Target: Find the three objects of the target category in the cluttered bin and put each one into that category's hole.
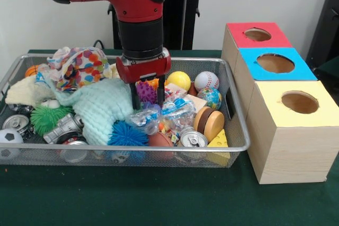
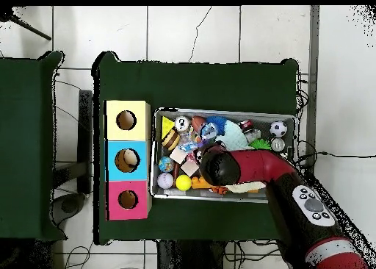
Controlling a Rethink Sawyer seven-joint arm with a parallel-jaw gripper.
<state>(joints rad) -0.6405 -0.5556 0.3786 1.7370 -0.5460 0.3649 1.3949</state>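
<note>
A wire mesh bin (image 1: 241, 130) holds mixed clutter. My gripper (image 1: 148, 99) reaches down into its middle, open, with one black finger on each side of a purple spiky ball (image 1: 146, 91); I cannot tell whether they touch it. Around it lie a yellow ball (image 1: 179, 80), a baseball (image 1: 206, 81), a globe ball (image 1: 211, 98), a blue spiky ball (image 1: 127, 133) and a green spiky ball (image 1: 48, 118). Three wooden boxes have round holes in their tops: red (image 1: 258, 35), blue (image 1: 275, 63) and yellow (image 1: 300, 102). From overhead, my arm (image 2: 253, 169) hides the gripper.
A mint knitted cloth (image 1: 100, 108), a patterned cloth (image 1: 77, 67), a clear plastic bag (image 1: 172, 112), several cans (image 1: 193, 140), a soccer ball (image 1: 7, 141), a toy hamburger (image 1: 210, 123) and a cheese-shaped wedge (image 1: 219, 142) crowd the bin. Overhead, the boxes (image 2: 126, 160) stand left of the bin (image 2: 220, 110).
</note>
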